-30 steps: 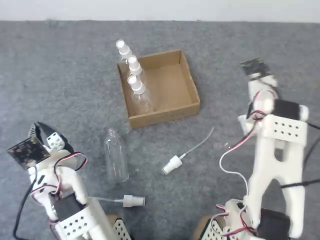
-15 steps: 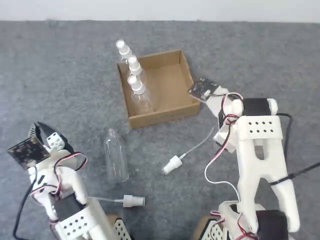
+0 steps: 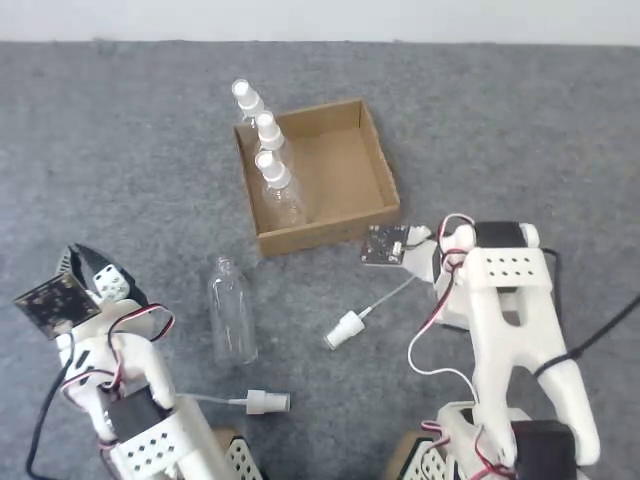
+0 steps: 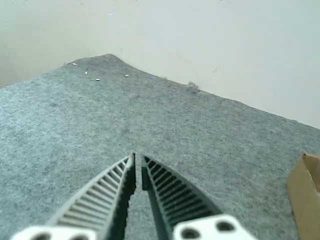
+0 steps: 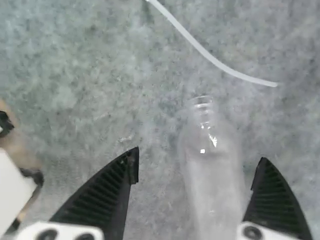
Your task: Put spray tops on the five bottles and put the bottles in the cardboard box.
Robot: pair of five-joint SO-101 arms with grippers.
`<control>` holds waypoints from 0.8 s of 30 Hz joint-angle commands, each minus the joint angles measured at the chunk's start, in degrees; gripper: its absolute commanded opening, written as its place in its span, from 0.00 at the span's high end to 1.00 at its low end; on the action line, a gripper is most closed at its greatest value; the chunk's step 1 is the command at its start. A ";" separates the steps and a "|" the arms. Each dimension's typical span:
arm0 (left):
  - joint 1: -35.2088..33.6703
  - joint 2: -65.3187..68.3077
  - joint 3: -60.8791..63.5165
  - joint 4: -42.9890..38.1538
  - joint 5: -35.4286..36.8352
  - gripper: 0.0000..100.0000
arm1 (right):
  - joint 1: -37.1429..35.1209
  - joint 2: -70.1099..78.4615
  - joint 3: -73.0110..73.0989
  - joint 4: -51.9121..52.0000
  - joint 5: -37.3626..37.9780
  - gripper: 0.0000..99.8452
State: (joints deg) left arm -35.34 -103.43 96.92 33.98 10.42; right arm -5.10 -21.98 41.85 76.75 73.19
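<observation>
1. cardboard box: open-topped, on the grey tabletop at far centre. one brown corner also shows in the left wrist view.
2. contents of the box: three capped bottles stand upright in a row along its left wall.
   - near bottle and middle bottle are inside the box.
   - far bottle has its base hidden, so i cannot tell whether it stands inside or just beyond the far-left corner.
3. open bottle: clear, no top. it lies on the tabletop near-left of the box, neck pointing far.
4. spray top: white, lying on the tabletop right of the open bottle. its tube runs far-right toward the right arm.
5. second spray top: white, lying at the near edge just beside the left arm, with its tube pointing left.
6. fifth bottle: clear, uncapped, lying on the tabletop. the free end of the tube lies just past its neck.
7. right hand: spread wide with one finger on each side of the fifth bottle, not clamped on it.
8. left hand: fingers pressed together, holding nothing, raised over the tabletop at near left.
9. change:
   - the right arm has swung in from the far right and past the box's right wall.
   - it has come down just near the box's near-right corner.
   - the left arm, the box, the bottles and both spray tops lie as before.
</observation>
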 commanded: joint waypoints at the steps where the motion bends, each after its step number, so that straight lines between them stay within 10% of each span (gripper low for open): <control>1: -0.09 -0.79 -0.40 -0.97 -0.44 0.99 | 1.98 -2.95 1.85 -5.67 1.14 0.69; 24: -0.09 -0.79 -0.40 -0.88 -0.44 0.99 | 4.88 -2.95 13.98 -22.37 1.23 0.73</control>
State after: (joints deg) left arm -35.34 -103.43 96.92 33.98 10.42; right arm -1.76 -21.98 56.35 55.47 73.80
